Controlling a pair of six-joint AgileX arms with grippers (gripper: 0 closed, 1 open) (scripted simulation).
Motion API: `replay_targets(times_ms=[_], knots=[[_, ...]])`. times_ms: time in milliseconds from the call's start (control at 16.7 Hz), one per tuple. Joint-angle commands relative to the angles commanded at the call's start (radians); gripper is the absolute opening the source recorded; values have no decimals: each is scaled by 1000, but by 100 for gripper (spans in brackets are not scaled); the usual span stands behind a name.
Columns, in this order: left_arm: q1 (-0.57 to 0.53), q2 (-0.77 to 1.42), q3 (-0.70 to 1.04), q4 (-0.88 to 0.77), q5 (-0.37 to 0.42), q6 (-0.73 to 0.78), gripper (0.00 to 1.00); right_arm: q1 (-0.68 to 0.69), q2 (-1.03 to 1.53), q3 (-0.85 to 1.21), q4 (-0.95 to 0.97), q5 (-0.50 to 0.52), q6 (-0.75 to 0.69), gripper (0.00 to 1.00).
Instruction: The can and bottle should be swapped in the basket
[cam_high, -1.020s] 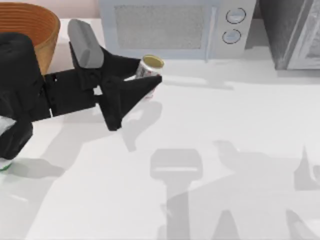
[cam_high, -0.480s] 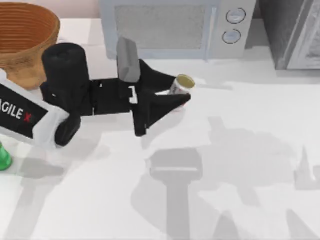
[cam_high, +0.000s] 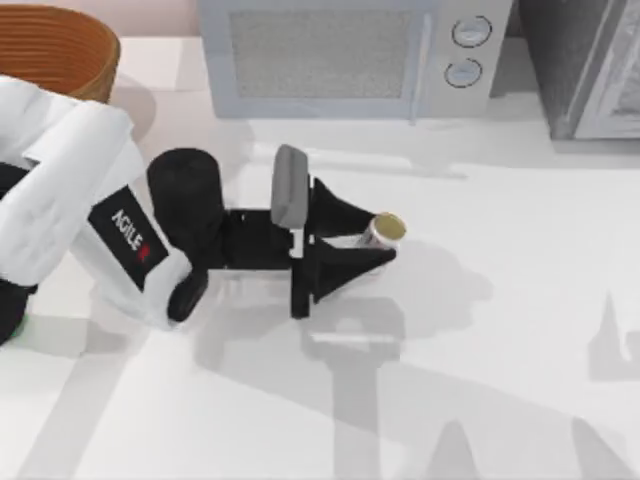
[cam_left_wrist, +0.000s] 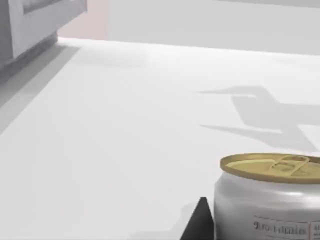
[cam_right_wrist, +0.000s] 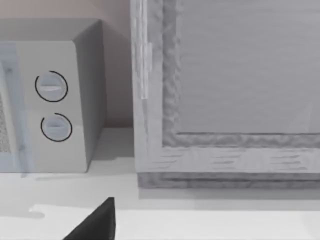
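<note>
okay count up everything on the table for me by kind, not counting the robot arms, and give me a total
Cans: 1, the can between the left gripper fingers.
Baskets: 1, the basket at the far left corner.
Microwaves: 1, the microwave at the back.
Cabinet-like grey boxes: 1, the grey unit at the back right.
Green objects: 1, the one at the left edge, partly hidden by the left arm.
Total: 5

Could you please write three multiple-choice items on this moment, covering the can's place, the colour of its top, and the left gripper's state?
1. Where is the can?
A. inside the basket
B. on the table in front of the microwave
C. on top of the microwave

2. What colour is its top?
A. dull gold
B. blue
C. black

3. The left gripper is:
A. wide open, far from everything
B. shut on the can
C. shut on the basket's rim

Key: B, it is out on the white table; A, the left wrist view shows gold; B, fingers flank it.
</note>
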Motion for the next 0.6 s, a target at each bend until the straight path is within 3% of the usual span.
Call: replay_targets(times_ms=[600], knots=[[7, 90, 58, 77, 7, 21, 0, 0, 0, 0, 0, 0, 0, 100]])
